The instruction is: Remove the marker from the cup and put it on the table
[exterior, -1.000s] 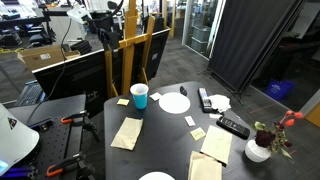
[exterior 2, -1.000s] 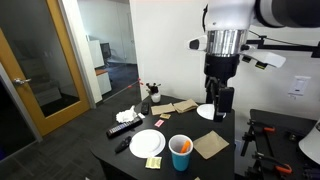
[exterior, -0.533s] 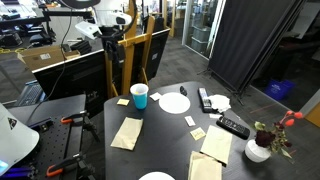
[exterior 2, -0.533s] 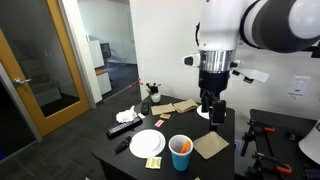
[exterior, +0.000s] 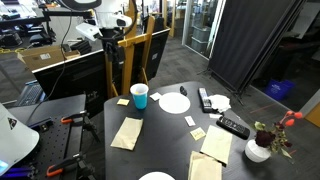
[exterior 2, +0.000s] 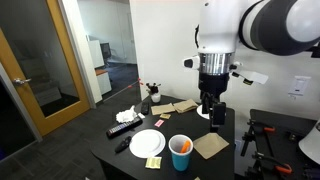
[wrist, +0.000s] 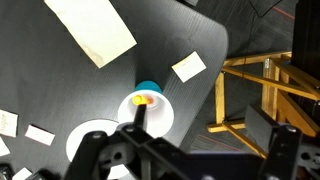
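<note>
Standing near one edge of the worktop [exterior: 160,140] in an exterior view, the cup [exterior: 140,96] sits just beside a white plate [exterior: 174,102]; the marker is too small to make out there. In an exterior view, the tool [exterior 2: 213,108] hangs high above the near edge of the worktop, not far from the cup [exterior 2: 180,153], where the marker [exterior 2: 180,146] shows as an orange patch inside the rim. The wrist view looks almost straight down on the cup [wrist: 147,92], with the marker's orange end [wrist: 143,100] resting in the white interior. The tool's dark fingers [wrist: 100,155] frame the bottom of the picture, apparently spread wide and holding nothing, though their tips are hard to read. The step in hand looks like the approach, with the task barely begun. Doing it well likely means centring the tool over the marker's top, then lowering with the jaws either side of the stick and clear of the rim. After pinching above the rim, a straight lift should keep the cup from tipping. A bare patch away from the paper sheets [wrist: 90,30] would suit the set-down.
</note>
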`<state>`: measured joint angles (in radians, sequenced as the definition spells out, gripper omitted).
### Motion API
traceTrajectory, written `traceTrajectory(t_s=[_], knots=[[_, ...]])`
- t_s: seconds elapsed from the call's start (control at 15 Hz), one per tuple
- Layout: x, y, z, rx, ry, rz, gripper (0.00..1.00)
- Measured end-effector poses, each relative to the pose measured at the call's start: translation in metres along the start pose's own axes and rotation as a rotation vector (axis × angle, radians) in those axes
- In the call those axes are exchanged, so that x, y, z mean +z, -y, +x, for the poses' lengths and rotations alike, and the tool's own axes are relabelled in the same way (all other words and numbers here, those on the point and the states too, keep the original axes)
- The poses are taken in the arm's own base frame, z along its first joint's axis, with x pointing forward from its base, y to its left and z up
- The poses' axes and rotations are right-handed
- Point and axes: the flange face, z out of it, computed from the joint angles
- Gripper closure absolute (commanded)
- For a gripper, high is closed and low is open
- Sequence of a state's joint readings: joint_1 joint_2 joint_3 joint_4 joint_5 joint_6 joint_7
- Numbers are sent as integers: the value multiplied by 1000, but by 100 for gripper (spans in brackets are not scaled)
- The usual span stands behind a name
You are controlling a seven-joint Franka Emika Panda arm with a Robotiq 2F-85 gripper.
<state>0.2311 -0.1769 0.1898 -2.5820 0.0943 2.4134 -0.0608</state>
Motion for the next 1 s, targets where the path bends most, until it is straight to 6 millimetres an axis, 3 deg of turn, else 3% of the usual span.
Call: traceTrajectory(t_s=[0.53, 1.0], knots=[[16, 0, 7, -32, 17, -7, 0], [24, -9, 44, -72, 28, -34, 0]])
